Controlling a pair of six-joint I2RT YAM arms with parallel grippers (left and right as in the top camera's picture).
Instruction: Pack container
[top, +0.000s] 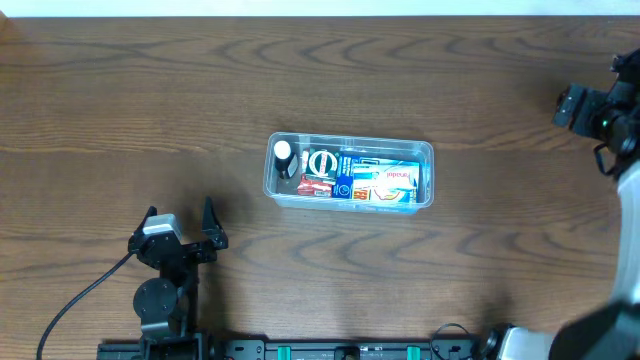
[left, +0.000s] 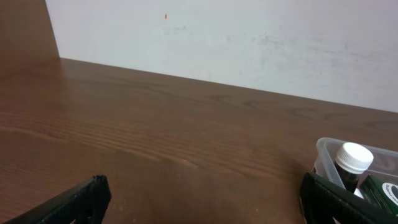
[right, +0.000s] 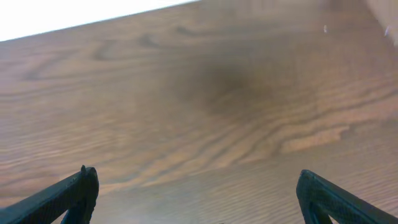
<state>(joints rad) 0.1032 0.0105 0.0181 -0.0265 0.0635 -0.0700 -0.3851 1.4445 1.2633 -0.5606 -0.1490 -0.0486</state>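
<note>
The container (top: 380, 143) is set at the middle of the wooden table (top: 200, 90), its long side laid left to right; it is packed with small goods; a white-capped bottle (top: 284, 153) is stood at its left end, a dark packet (top: 321, 164) with a round white mark and a red packet (top: 312, 186) are laid just beside that, and blue and white packets (top: 388, 180) are fitted across its right part. The left gripper (top: 180, 212) is held near the front edge, to the left of the container and apart from it; its 2 fingers are spread wide and nothing is held between them; in the left wrist view only a rounded corner of the container is caught at the right edge. The right gripper (right: 196, 176) is placed at the far right of the table, well apart from the container; its 2 fingers are likewise spread wide over bare wood, with nothing gripped.
</note>
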